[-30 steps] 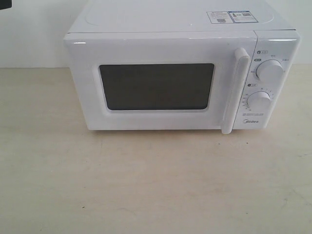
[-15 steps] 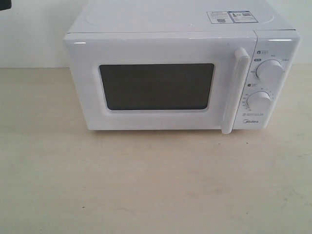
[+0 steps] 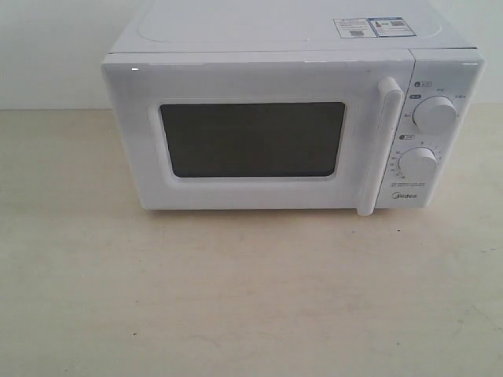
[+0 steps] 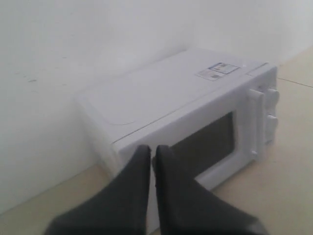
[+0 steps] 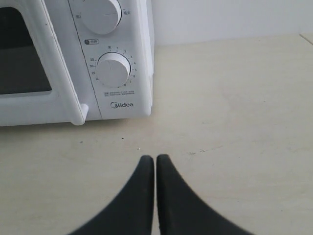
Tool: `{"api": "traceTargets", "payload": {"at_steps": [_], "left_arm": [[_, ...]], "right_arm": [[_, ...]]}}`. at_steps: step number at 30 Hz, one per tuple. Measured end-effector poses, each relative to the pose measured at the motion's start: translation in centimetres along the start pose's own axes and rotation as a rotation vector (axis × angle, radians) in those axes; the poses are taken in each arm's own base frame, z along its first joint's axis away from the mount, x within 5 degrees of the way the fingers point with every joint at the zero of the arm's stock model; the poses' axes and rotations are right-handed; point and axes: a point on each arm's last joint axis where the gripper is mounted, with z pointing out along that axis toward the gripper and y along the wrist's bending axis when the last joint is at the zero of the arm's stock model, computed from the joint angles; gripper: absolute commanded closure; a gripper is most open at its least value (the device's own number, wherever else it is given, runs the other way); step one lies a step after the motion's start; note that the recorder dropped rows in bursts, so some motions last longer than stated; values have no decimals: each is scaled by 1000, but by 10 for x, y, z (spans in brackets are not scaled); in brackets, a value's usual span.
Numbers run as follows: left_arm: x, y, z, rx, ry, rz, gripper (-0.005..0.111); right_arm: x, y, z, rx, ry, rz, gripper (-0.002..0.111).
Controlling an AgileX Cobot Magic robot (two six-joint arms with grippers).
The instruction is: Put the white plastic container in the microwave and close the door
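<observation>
I'm looking at the microwave [image 3: 291,126] square on the table [image 3: 251,306], and its door [image 3: 259,78] sits flush with the front, handle [image 3: 377,149] beside the two knobs [image 3: 435,114]. The white plastic container is in none of my views. It may be behind the dark window [image 3: 253,140], but I can't see through it, so I can't confirm that. The left gripper [image 4: 152,151] hangs up near the microwave's far top corner, on the side away from the knobs, with its fingers pressed together and nothing between them. The right gripper [image 5: 155,159] hovers over bare table in front of the microwave's knob end, also closed and empty. My first worry is calling this done when the container might not be inside. My second is a door that looks shut but hasn't latched. And if I bring the left arm down carelessly, it could knock the microwave's corner and shove the whole box across the table.
</observation>
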Motion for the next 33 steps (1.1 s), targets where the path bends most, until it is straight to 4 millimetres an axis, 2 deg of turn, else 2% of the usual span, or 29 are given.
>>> {"api": "traceTargets", "payload": {"at_steps": [2,5,15,22,33], "left_arm": [[10,0,-10,-70,-31,-2,102],[30,-1,-15,-147,-71,-14,102],[107,-7,5,-272,-112,-149,102],[139,-12,8,-312,-158,-253,102],[192,-16,17,-405,-145,-286,102]], "right_arm": [[0,0,0,0,0,0,108],[0,0,0,0,0,0,108],[0,0,0,0,0,0,108],[0,0,0,0,0,0,108],[0,0,0,0,0,0,108]]}}
